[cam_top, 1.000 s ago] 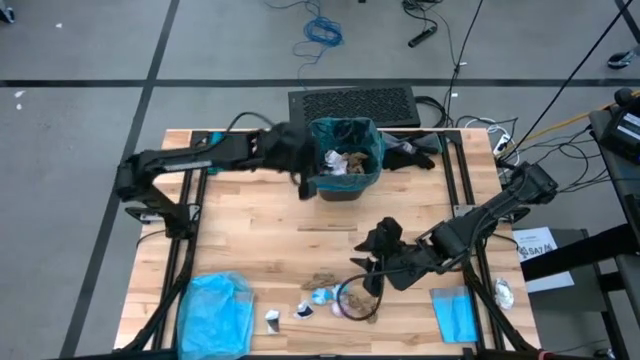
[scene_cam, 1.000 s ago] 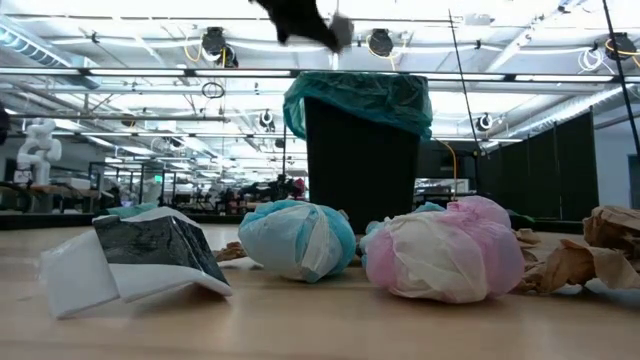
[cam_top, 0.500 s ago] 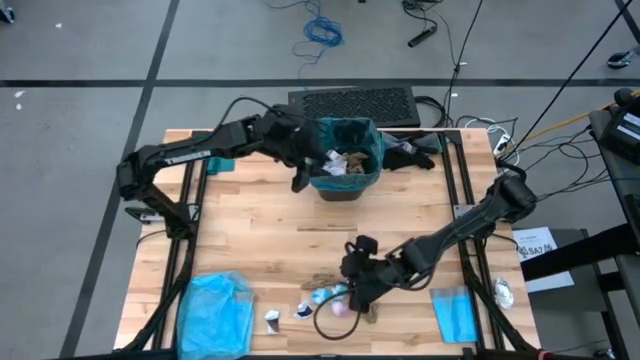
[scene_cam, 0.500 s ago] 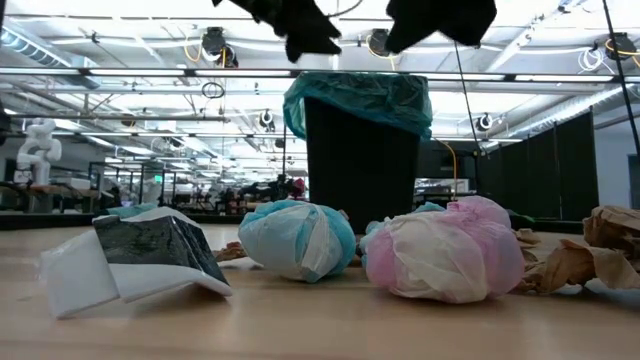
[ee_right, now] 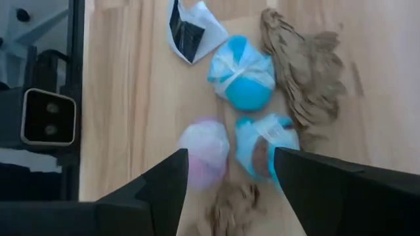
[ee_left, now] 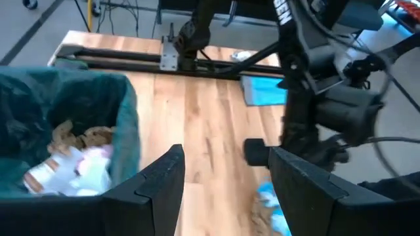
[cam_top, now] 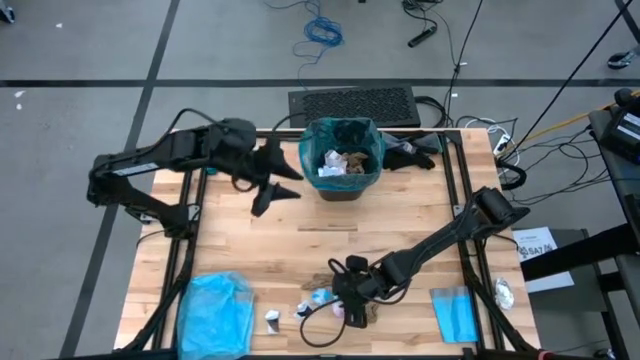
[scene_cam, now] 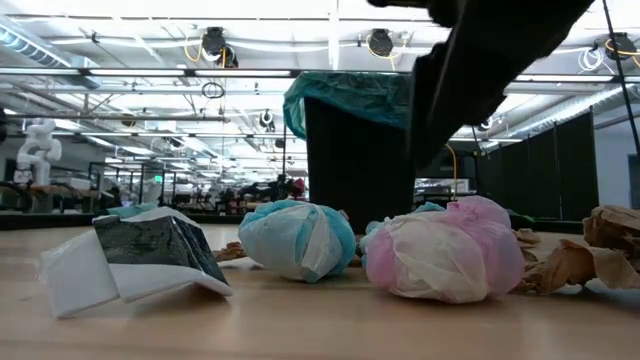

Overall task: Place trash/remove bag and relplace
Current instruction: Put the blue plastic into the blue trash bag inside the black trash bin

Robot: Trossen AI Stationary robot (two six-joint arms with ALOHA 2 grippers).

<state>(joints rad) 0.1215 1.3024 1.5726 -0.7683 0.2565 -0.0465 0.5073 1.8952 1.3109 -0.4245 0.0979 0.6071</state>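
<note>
The bag [cam_top: 345,135] lines the upright black bin [cam_top: 343,188] at the table's [cam_top: 300,245] far edge, mouth up, scraps inside. More trash [ee_right: 243,72] lies near the front edge: blue, pink and brown wads, close together. The right gripper [cam_top: 343,300] hovers over them, fingers spread, holding nothing. The left gripper [cam_top: 272,190] hangs beside the bin, partly open, empty. A sky-blue bag [cam_top: 215,312] lies at the front left corner.

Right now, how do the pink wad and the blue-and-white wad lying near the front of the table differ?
The pink wad is pale pink and looks bulkier; the blue-and-white wad is white with turquoise patches and looks smaller. From above, the pink one sits right under the right claw, the blue one beside it. Both are crumpled wrappers resting on the table.
</note>
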